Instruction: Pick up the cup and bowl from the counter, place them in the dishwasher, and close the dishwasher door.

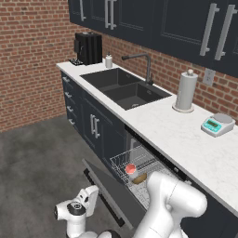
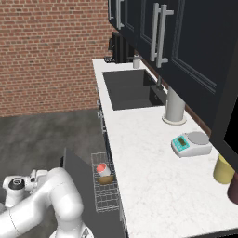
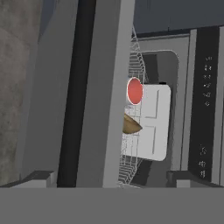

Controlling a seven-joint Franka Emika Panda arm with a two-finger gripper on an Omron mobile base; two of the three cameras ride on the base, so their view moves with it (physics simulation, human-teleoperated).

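- The cup sits in the dishwasher's white wire rack, its red inside showing; the hand view shows that red disc just past the door's edge.
- The bowl lies right beside the cup in the same rack, brown rim up; from the right base view the two appear to touch.
- So both loadings look done, and the surface near the robot carries a paper-towel roll, a kitchen scale, a yellow cup and a dark object.
- The dishwasher door hangs partway down, not shut: that step is left.
- The gripper stands wide and holds nothing, its fingertips low by the door's edge, seemingly placed to push the panel closed.
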